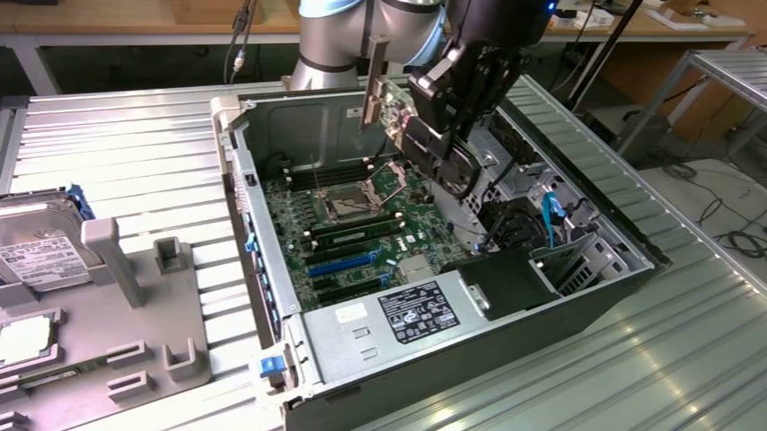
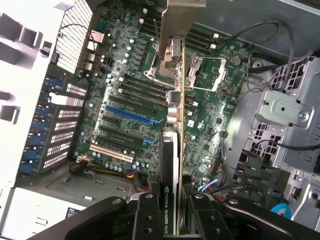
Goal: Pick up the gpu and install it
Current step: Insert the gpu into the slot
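Gripping the gpu (image 1: pixel 390 106): my fingers (image 2: pixel 145 217) are clenched on it from both sides, one against the black cooler face and the other against the bare board side.

- Wrist view: the gpu (image 2: pixel 170 150) shows edge-on. Its black cooler sits nearest my gripper (image 2: pixel 172 212), the thin green board edge runs away from me, and the long silver bracket (image 2: pixel 180 20) is at the far end. White lettering on the cooler is readable between my fingers.
- Exterior view: my gripper (image 1: pixel 414 121) hangs over the open computer case (image 1: pixel 258 224), toward the far end of it. The card is upright, bracket (image 1: pixel 375 81) pointing up, raised above the motherboard (image 1: pixel 359 224) and not seated in any slot.
- Under the card in the wrist view are the motherboard (image 2: pixel 125 75), the open processor socket (image 2: pixel 205 72) just to one side, and the blue expansion slot (image 2: pixel 127 115) on the other side.
- In the exterior view the processor socket (image 1: pixel 348 202) sits mid-board, and the blue slots (image 1: pixel 341 262) lie nearer the power supply (image 1: pixel 396 314) at the case's near end.
- Outside the case, on the exterior view's left, a silver hard drive (image 1: pixel 36 251) with a white label rests in a grey fixture (image 1: pixel 132 314), well apart from me.
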{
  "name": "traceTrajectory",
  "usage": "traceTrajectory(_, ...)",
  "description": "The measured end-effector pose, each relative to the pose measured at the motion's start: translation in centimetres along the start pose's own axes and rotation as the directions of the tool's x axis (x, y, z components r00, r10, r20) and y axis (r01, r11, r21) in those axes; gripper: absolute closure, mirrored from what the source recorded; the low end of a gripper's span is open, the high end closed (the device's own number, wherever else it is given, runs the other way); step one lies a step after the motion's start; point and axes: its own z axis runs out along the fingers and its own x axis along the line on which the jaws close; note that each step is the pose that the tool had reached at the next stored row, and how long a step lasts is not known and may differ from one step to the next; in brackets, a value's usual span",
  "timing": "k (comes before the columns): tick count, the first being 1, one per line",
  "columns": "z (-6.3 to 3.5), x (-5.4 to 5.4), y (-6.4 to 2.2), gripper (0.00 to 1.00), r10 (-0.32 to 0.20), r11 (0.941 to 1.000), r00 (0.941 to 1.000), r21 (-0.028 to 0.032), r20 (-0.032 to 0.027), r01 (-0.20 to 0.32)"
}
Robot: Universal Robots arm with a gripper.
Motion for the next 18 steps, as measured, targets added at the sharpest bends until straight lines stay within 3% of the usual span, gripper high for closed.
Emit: traceTrajectory(18, 0.00, 0.00, 0.01, 0.73, -0.071, 0.9975, 0.9975, 0.0027, -0.0030, 0.071)
